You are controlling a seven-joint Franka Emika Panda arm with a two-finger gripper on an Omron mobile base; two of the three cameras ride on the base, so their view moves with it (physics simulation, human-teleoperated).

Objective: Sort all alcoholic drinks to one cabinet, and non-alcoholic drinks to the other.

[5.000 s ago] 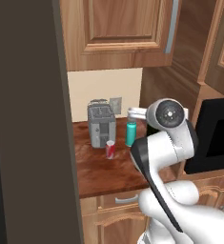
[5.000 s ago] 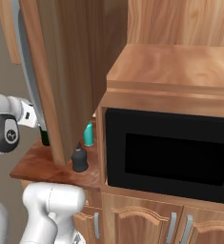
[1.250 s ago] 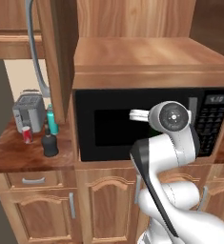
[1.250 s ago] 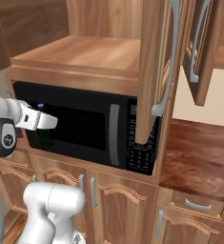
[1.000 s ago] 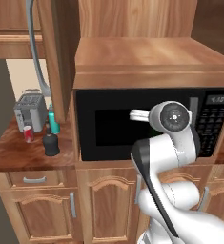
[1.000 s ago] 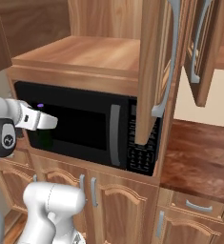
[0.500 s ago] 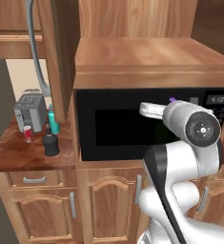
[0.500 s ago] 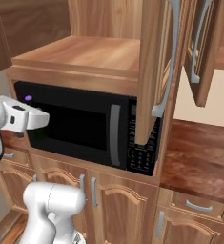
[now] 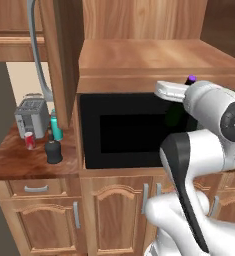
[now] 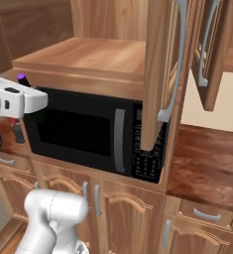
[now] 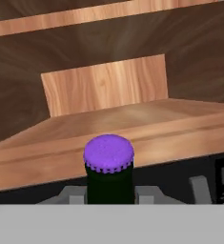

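The slim dark-green bottle [image 11: 109, 183] is gripped in the hand [image 11: 109, 195], whose fingers are closed tight on either side of its neck just under the purple cap [image 11: 108, 153]. The bottle is held tilted, its long axis slanting and the cap uppermost. In the left base view the cap [image 9: 191, 79] is seen level with the front lip of the open cabinet shelf [image 9: 154, 57] above the black microwave [image 9: 129, 131], with the green body [image 9: 175, 116] hanging in front of the microwave door.

On the surface [image 9: 19, 160] left of the microwave the other drinks stand upright: the squat black bottle [image 9: 53, 150] nearest the front edge, the red soda can [image 9: 30, 140] beside it towards the toaster [image 9: 31, 117], and the teal bottle [image 9: 55, 127] behind, near the back edge.

In the right base view the cabinet door [image 10: 162, 64] is seen swung open.
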